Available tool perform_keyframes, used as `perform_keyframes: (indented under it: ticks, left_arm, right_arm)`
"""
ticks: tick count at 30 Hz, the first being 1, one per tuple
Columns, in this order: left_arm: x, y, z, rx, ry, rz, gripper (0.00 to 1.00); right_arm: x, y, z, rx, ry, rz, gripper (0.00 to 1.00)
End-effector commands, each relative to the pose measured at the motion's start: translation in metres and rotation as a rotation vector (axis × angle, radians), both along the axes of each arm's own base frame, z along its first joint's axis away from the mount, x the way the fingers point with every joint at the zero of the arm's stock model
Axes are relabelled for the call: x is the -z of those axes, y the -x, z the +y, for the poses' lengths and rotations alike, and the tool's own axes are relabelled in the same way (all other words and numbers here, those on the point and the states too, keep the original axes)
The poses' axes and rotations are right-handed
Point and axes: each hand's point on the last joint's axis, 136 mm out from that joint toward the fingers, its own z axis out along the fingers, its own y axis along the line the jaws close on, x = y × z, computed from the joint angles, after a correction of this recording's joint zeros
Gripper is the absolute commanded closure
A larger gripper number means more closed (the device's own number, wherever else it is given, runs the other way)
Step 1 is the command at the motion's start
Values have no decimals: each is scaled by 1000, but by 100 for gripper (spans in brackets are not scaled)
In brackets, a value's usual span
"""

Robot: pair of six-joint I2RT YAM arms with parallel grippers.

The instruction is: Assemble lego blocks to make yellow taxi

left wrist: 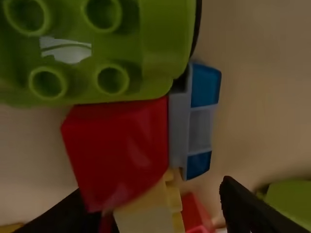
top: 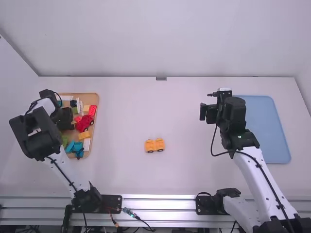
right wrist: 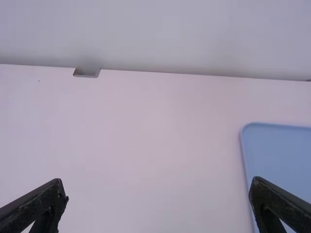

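Left claw gaping over a tan tray of multicoloured plastic blocks, right claw spread too, yellow-orange wheeled toy on the white counter.

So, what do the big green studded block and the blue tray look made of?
Green block: hard plastic, smooth, by its moulded hollow studs and rounded edges. Blue tray: probably plastic too, rather matte, going by its even colour and rounded corners, though painted metal could look alike.

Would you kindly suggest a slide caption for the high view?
Yellow wheeled piece between the left gripper, over the block tray, and the right arm.
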Motion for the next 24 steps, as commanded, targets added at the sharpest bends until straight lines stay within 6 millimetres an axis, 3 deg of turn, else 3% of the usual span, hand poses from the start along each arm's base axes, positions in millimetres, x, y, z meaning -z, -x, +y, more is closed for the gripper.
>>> perform_keyframes:
  ticks: [1,20,24]
  left_arm:
    - [11,6,-15,8,59,16,36]
    - [12,10,-18,-44,85,32,46]
    - [12,8,-22,-36,98,24,54]
  right_arm:
    - [-10,-2,1,-2,-2,-23,1]
    - [-10,-2,1,-3,-2,-23,1]
    - [-10,-2,1,-2,-3,-23,1]
